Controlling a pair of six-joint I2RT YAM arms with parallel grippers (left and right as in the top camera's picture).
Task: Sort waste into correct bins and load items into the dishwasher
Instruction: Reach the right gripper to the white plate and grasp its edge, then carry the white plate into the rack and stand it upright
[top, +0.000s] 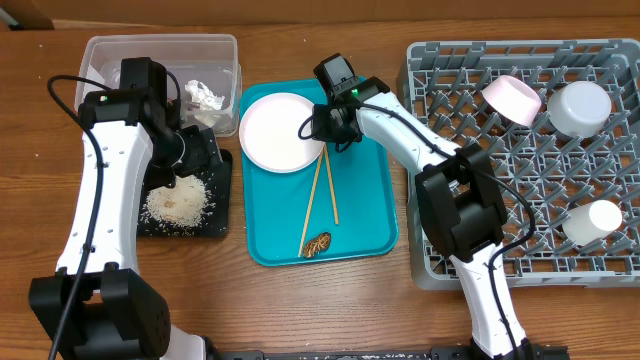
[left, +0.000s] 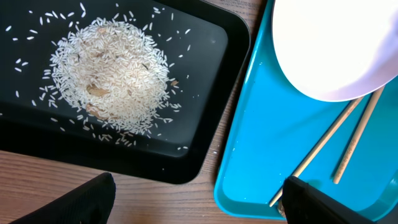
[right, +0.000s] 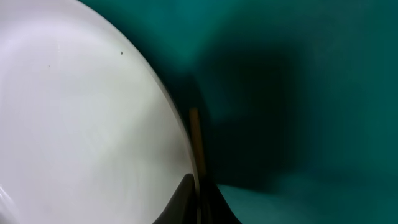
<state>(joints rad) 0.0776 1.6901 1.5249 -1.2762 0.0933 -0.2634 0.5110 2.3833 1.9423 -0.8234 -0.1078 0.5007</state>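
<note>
A white plate lies at the back left of the teal tray. My right gripper is at the plate's right edge; in the right wrist view its fingers are pinched on the plate's rim, next to a chopstick. Two wooden chopsticks and a brown food scrap lie on the tray. My left gripper is open and empty, its fingers spread above the black tray.
The black tray holds a pile of rice. A clear bin with crumpled paper stands at the back left. The grey dish rack on the right holds a pink bowl and two white cups.
</note>
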